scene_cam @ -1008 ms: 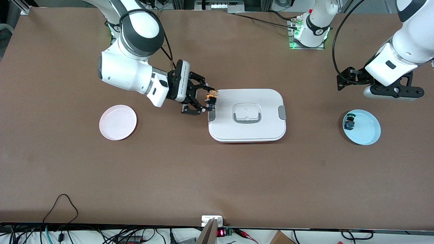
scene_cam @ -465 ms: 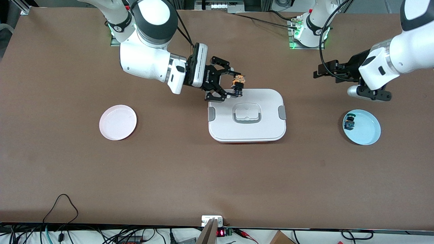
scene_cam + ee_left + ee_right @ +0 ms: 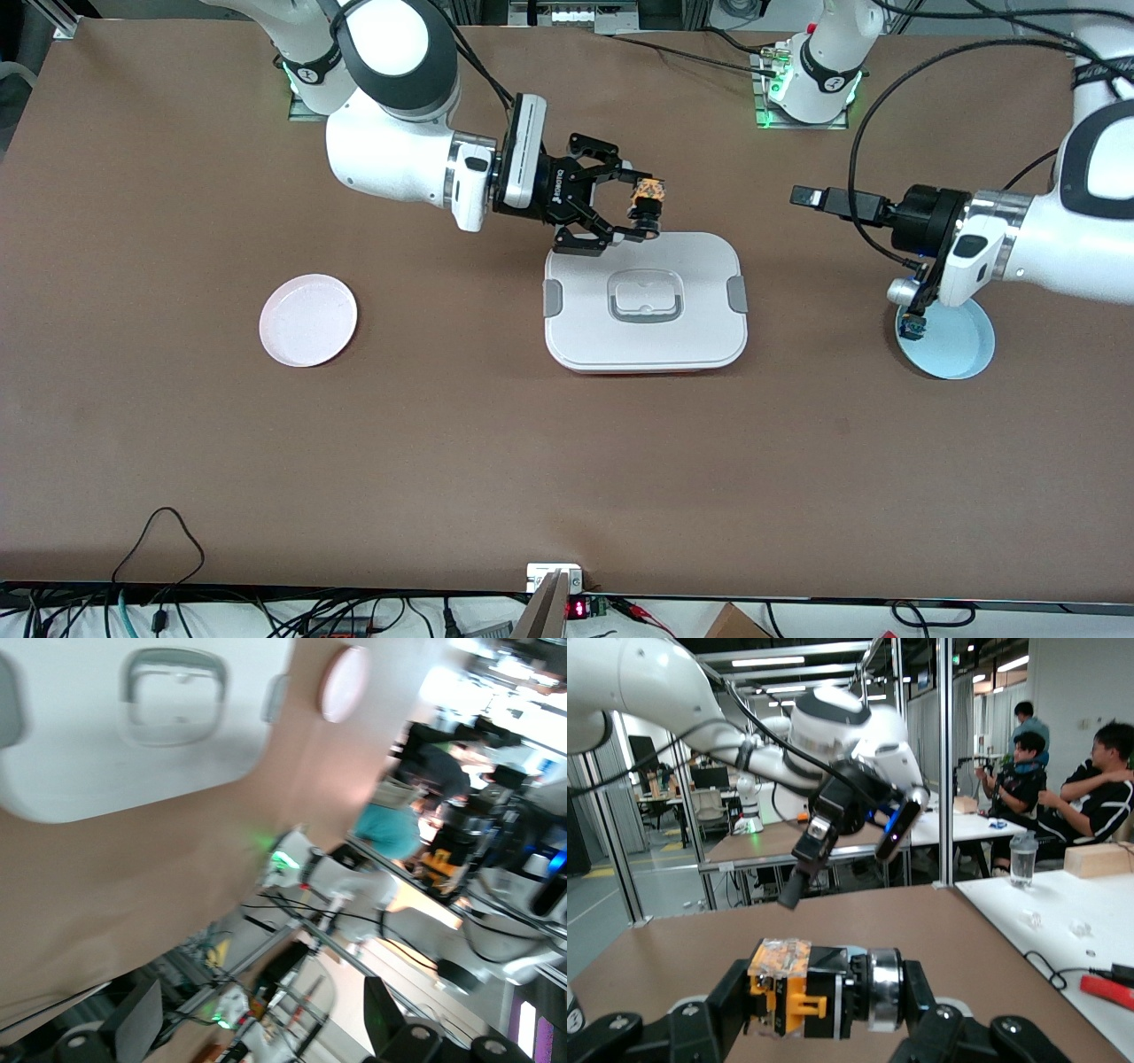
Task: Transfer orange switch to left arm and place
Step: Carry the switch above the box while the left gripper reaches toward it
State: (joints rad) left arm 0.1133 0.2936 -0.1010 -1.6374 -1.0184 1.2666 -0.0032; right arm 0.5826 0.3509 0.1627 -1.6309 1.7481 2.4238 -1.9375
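Right gripper [image 3: 640, 215] clamped on tiny black orange-topped switch [image 3: 648, 195], held over the bases-side edge of large white lidded plastic box [image 3: 700, 301], left gripper [image 3: 257, 1028] spread wide and empty (on the box side of round pale-blue plate [image 3: 961, 347]).

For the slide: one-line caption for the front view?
Right gripper holds the orange switch above the white box edge; left gripper open left of the blue plate.

Robotics lab, 2 white arms [image 3: 390, 151] bolted to brown table [image 3: 443, 443], aluminium framing, seated onlookers [image 3: 1099, 797]
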